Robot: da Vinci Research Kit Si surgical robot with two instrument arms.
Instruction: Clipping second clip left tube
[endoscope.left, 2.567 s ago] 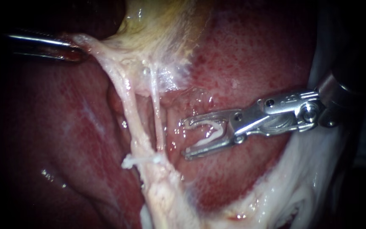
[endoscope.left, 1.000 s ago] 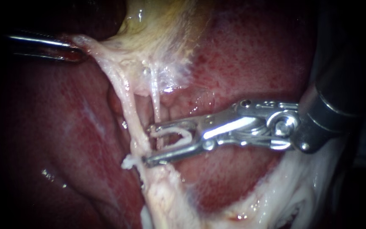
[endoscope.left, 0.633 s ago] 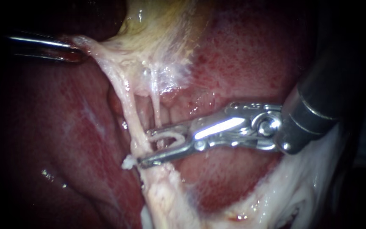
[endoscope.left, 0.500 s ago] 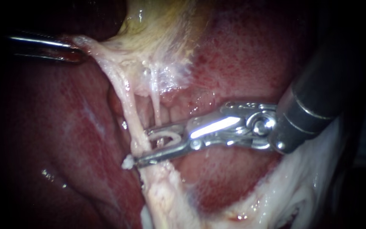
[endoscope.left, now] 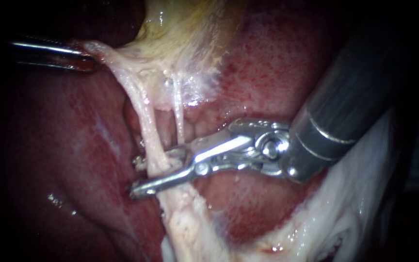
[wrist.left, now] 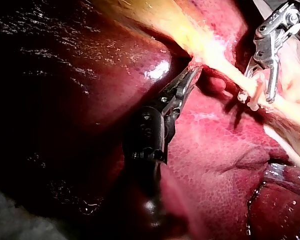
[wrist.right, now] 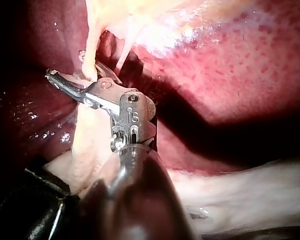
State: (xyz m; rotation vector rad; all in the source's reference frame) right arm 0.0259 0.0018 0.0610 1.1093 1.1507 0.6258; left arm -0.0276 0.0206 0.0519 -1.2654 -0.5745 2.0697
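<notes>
Advanced leftward, right instrument's [endoscope.left: 146, 173] jaws now straddle left tube [endoscope.left: 146, 127].

This is a surgical lab setup. Wet red liver [endoscope.left: 277, 63] fills the frame, with pale yellow gallbladder [endoscope.left: 185, 29] at the upper middle. The left instrument [endoscope.left: 81, 62] enters from the upper left, and the right instrument [endoscope.left: 146, 173] from the right.
</notes>
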